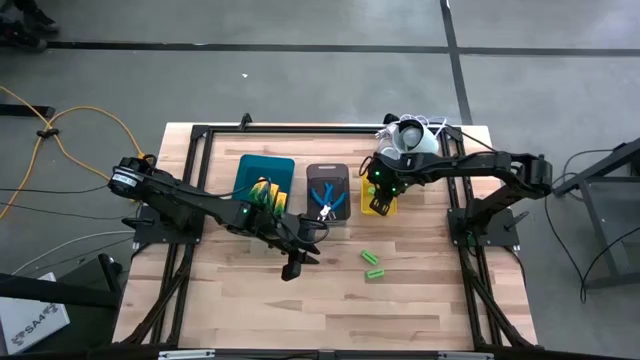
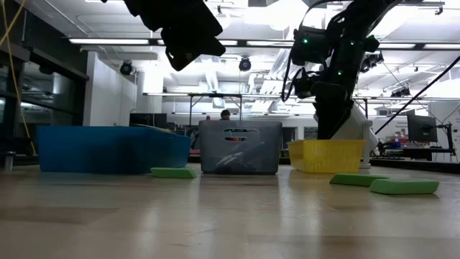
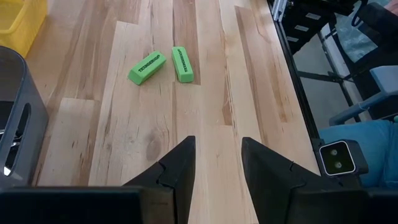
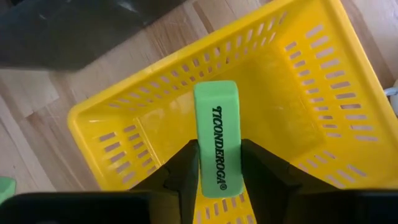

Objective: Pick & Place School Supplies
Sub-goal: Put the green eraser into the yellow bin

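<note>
My right gripper (image 4: 217,157) is over the yellow slotted tray (image 4: 292,93), shut on a bright green stick (image 4: 216,118) printed TICONDEROGA. My left gripper (image 3: 217,163) hangs open above the bare wood near the table's middle (image 1: 293,266), touching nothing. Two more green sticks (image 3: 148,66) (image 3: 183,63) lie flat on the table ahead of it (image 1: 372,265). The low view shows a third stick (image 2: 173,173) on the table in front of the trays. Blue-handled pliers (image 1: 325,198) lie in the grey tray (image 1: 328,172). Yellow-and-green boxes (image 1: 264,193) sit in the teal tray (image 1: 262,165). My right gripper pinches the green stick between its two fingers (image 4: 186,163), by the end nearer the wrist (image 4: 219,177). The fingers lie along the stick, whose free end (image 4: 215,93) juts out past the fingertips. The stick is lifted clear, above the yellow tray's inside.
The three trays stand in a row toward the table's far edge: teal, grey, yellow (image 1: 378,205). A white cup-like cluster with cords (image 1: 412,135) sits behind the yellow tray. Bare wood (image 1: 420,300) lies toward the near edge. Black frame rails (image 1: 470,290) run along both sides.
</note>
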{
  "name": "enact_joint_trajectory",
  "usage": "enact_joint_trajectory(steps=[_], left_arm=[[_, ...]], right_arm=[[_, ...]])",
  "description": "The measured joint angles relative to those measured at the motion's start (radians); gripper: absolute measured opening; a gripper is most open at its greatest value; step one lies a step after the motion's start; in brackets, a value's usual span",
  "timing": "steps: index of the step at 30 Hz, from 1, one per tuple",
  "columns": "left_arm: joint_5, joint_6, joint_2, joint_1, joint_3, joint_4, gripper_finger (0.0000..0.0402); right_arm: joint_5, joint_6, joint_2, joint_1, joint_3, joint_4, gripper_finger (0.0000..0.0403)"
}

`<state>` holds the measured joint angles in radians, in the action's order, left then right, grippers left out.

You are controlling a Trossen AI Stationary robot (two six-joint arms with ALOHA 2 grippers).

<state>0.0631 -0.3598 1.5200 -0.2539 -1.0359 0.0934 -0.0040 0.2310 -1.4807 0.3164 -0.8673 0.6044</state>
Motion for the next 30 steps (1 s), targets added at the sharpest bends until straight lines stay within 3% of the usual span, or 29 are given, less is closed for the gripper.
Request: enact_joint_trajectory(steps=[8, 19, 30], left_arm=[[0.0, 0.0, 0.0, 0.0, 0.0, 0.0, 0.0127], [0.0, 0.0, 0.0, 0.0, 0.0, 0.0, 0.0127], [0.0, 0.0, 0.0, 0.0, 0.0, 0.0, 0.0127]], right_arm=[[0.005, 0.0, 0.0, 0.0, 0.0, -0.002, 0.0143], [-0.004, -0.026, 0.004, 0.0, -0.001, -0.01, 0.0131], [-0.181, -0.039, 0.097, -0.058, -0.002, -0.008, 0.0129]])
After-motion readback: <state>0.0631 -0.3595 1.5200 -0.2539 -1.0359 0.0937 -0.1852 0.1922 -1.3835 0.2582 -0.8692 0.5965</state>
